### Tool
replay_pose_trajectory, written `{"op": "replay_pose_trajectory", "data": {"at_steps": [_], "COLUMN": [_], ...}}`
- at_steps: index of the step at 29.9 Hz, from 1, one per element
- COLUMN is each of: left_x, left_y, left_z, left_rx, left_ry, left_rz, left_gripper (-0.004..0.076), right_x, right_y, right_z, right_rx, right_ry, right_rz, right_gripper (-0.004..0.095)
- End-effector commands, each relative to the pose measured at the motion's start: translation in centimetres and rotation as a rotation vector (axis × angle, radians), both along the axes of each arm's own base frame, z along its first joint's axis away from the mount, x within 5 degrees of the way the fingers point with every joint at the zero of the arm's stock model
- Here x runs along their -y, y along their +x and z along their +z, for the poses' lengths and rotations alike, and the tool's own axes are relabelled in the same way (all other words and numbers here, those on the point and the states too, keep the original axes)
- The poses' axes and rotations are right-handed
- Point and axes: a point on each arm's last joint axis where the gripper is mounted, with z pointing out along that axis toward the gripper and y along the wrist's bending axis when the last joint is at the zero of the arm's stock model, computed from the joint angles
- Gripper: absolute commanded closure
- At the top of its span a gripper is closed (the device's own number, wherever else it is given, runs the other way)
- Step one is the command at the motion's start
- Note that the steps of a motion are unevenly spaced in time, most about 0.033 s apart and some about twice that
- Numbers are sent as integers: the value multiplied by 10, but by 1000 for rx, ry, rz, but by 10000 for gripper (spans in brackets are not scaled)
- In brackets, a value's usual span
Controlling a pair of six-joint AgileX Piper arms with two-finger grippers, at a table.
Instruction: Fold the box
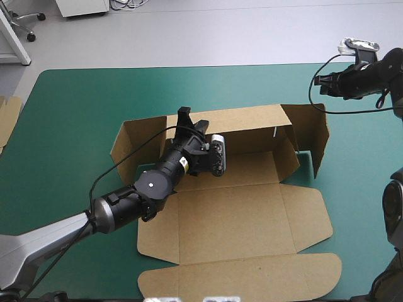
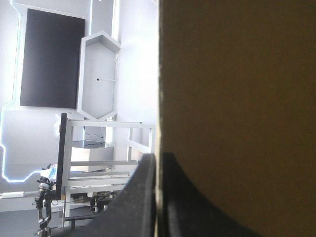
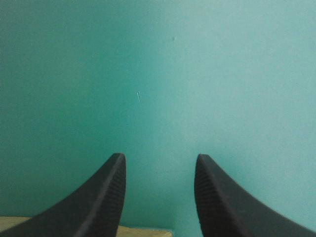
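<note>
Working near to far. The box (image 1: pixel 233 214) lies mid-table on the teal-green cover (image 1: pixel 75 113), with its long axis left to right. Its lid panel is flat at the near side, then the base panel. The rear wall stands upright along the far side, and the flap at the box's right end is also raised.

The arm of the left gripper (image 1: pixel 187 119) crosses the box's left half on a low diagonal, from the near-left corner up to the rear wall. The wrist view shows the board's edge running between its black fingers (image 2: pixel 133 207), which are pinched on the wall's top edge, left of centre. This is the arm nearer the work.

The right gripper (image 1: pixel 320 80) hangs beyond the box's far-right corner, clear of the board. Its fingers (image 3: pixel 98 207) are spread over bare cover and grasp nothing.

Judgement: the coming move turns on the right end flap's hinge line, across the box's long axis. The right gripper makes it while the left pinch holds the wall still, and the right end is unsupported.
</note>
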Motion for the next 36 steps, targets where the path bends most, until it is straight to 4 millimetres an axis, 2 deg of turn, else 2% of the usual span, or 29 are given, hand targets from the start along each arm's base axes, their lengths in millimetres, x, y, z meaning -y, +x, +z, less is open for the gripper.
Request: {"op": "replay_pose_trajectory", "data": {"at_steps": [1,6,10,15,22,27,31,36], "left_x": [-4,-4,-4,-2,-2,-2,-2,-3], "left_y": [-4,-4,-3,-1,0,0,0,0], "left_z": [24,25,24,19,18,18,18,17], "left_rx": [73,76,75,71,70,70,70,71], "left_ry": [-41,-39,-38,-21,-19,-19,-19,-15], "left_rz": [4,8,8,18,20,20,20,28], "left_gripper": [738,738,738,738,738,738,738,738], "right_x": [-11,-29,-33,-34,-34,-37,-40,-42], "right_y": [0,4,-4,-12,-28,-43,-55,-72], "right_z": [21,8,11,5,28,19,3,-1], "right_rx": [103,37,-1,-76,-9,-20,-27,15], "right_ry": [16,21,48,49,61,73,96,98], "right_rz": [38,114,161,208,232,249,250,242], "right_gripper": [511,532,555,559,559,559,559,559]}}
